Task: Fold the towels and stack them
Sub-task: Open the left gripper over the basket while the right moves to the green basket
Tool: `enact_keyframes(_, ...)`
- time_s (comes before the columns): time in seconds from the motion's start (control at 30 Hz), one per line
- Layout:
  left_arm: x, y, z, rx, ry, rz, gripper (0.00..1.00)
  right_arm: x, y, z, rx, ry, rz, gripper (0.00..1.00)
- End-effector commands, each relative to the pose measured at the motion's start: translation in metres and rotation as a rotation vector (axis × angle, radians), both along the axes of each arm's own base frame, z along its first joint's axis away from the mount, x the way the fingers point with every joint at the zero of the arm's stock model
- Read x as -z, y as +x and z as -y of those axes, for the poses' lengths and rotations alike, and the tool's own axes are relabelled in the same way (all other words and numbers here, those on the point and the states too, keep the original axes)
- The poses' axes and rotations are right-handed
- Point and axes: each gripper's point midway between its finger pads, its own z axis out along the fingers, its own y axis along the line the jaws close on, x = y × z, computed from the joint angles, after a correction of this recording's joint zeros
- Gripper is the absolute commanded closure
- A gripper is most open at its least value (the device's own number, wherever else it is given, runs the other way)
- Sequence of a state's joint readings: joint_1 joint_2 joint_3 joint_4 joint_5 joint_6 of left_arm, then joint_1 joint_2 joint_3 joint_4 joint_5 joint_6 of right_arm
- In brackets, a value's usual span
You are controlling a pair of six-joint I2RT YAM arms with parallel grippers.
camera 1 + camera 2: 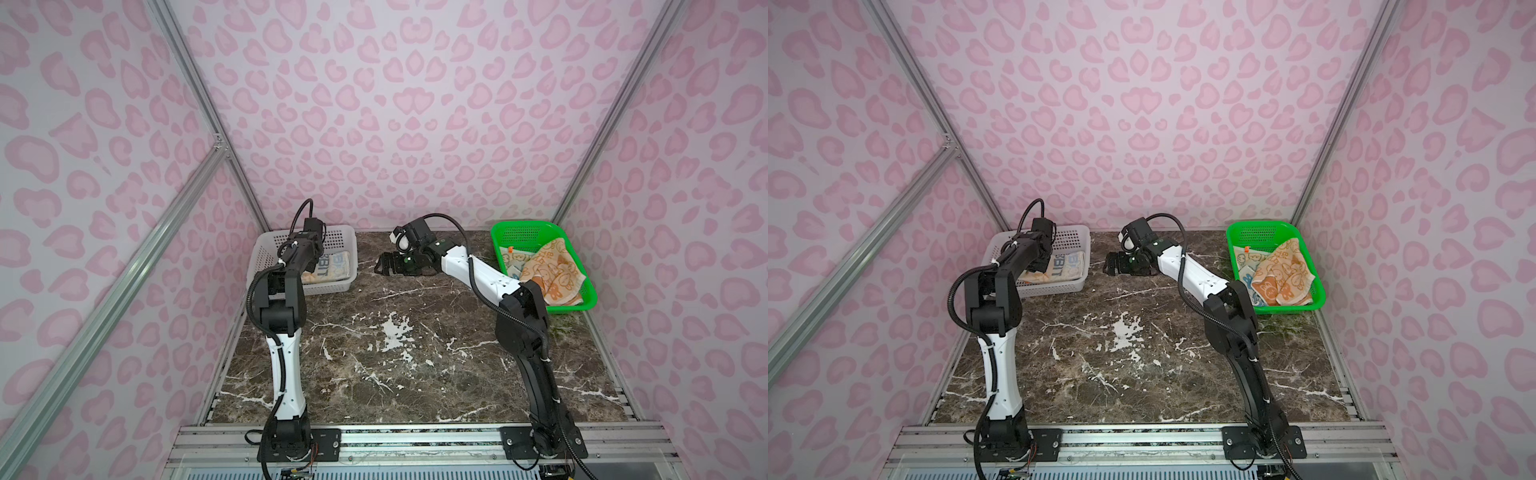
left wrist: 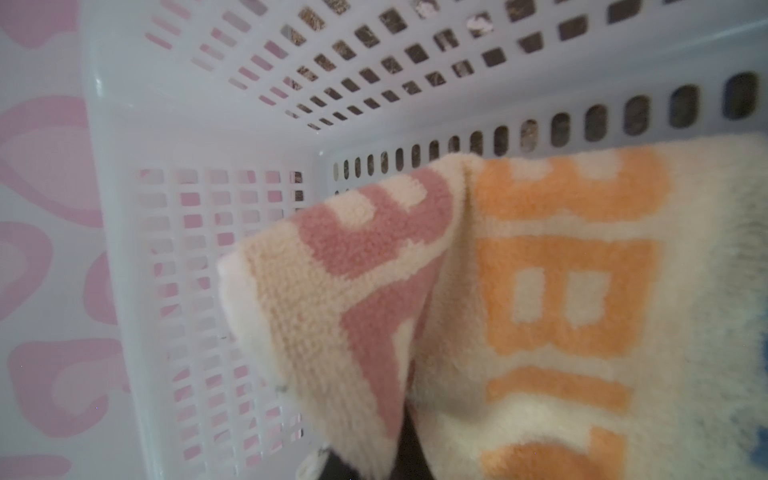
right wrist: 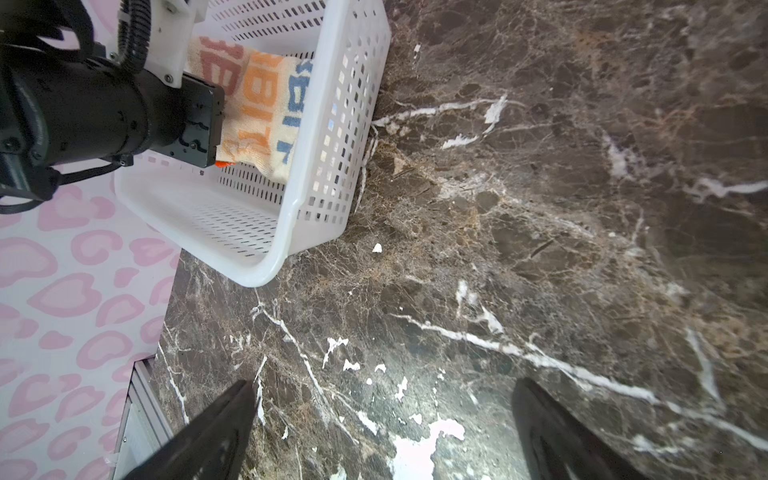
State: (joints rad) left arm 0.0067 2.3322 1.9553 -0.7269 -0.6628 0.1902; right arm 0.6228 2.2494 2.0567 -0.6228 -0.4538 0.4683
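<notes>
The cream towel (image 1: 329, 269) (image 1: 1065, 266) lies in the white basket (image 1: 332, 237) (image 1: 1074, 240) at the counter's far left corner. Its blue letters show in both top views. My left claw (image 3: 216, 154) reaches down into that basket and is closed on the towel. In the left wrist view the cloth (image 2: 540, 291) fills the lower right of the frame, with one pink-lettered flap folded up against the basket wall (image 2: 208, 124). The orange towel (image 1: 555, 276) (image 1: 1283, 279) sits crumpled in the green basket (image 1: 524, 232) (image 1: 1259, 235) at the far right corner. The teal towel (image 1: 514, 271) is mostly buried under it. My right claw (image 1: 384, 264) (image 1: 1113, 264) hangs over the bare counter between the baskets, nearer the white one, and it points left. Its jaws are spread wide and hold nothing. The counter (image 1: 395, 374) (image 3: 540, 208) is dark brown marble with white veins and chipped pale patches near its middle. The walls (image 1: 374, 104) on three sides carry a pink blotch print, framed by aluminium rails (image 1: 199, 91). Both arm bases bolt to a metal rail at the near edge. In the top views the left arm blocks my sight of its own fingers. The left wrist view gives only a dark sliver at its edge and blurs toward the blue lettering. The right wrist view cuts off the right claw's fingers (image 3: 216, 432) at the frame edge.
</notes>
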Motion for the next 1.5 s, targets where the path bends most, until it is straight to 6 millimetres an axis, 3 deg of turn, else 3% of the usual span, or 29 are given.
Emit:
enact_keyframes(0.0, -0.013, 0.003, -0.005, -0.018, 0.008, 0.043, 0.96, 0.003, 0.001, -0.003, -0.005, 0.013, 0.002, 0.02)
enact_keyframes(0.27, -0.011, 0.006, -0.009, -0.044, 0.025, 0.053, 0.96, -0.002, 0.001, -0.003, -0.004, 0.021, 0.006, 0.02)
enact_keyframes(0.53, -0.029, 0.005, -0.014, -0.091, 0.052, 0.095, 0.41, -0.015, 0.004, 0.004, 0.009, 0.028, 0.026, 0.02)
enact_keyframes(0.63, -0.04, 0.003, -0.015, -0.103, 0.051, 0.117, 0.26, -0.021, 0.004, 0.007, 0.013, 0.027, 0.036, 0.02)
enact_keyframes(0.7, -0.05, 0.001, -0.015, -0.112, 0.051, 0.137, 0.06, -0.025, 0.005, 0.01, 0.016, 0.028, 0.041, 0.02)
enact_keyframes(0.73, -0.056, 0.0, -0.015, -0.117, 0.046, 0.148, 0.02, -0.027, 0.005, 0.013, 0.02, 0.027, 0.044, 0.02)
enact_keyframes(0.9, -0.104, -0.005, 0.0, -0.117, 0.018, 0.254, 0.02, -0.045, 0.007, 0.037, 0.056, -0.007, 0.085, 0.02)
enact_keyframes(1.03, -0.148, -0.005, 0.04, -0.029, -0.001, 0.35, 0.02, -0.06, 0.011, 0.08, 0.124, -0.078, 0.126, 0.02)
enact_keyframes(1.17, -0.187, -0.007, 0.099, 0.091, -0.013, 0.43, 0.02, -0.081, 0.016, 0.142, 0.235, -0.131, 0.166, 0.02)
enact_keyframes(1.23, -0.202, -0.009, 0.137, 0.166, -0.016, 0.459, 0.02, -0.088, 0.017, 0.176, 0.309, -0.151, 0.177, 0.02)
enact_keyframes(1.47, -0.241, -0.032, 0.302, 0.499, -0.043, 0.558, 0.02, -0.093, 0.012, 0.311, 0.66, -0.19, 0.174, 0.02)
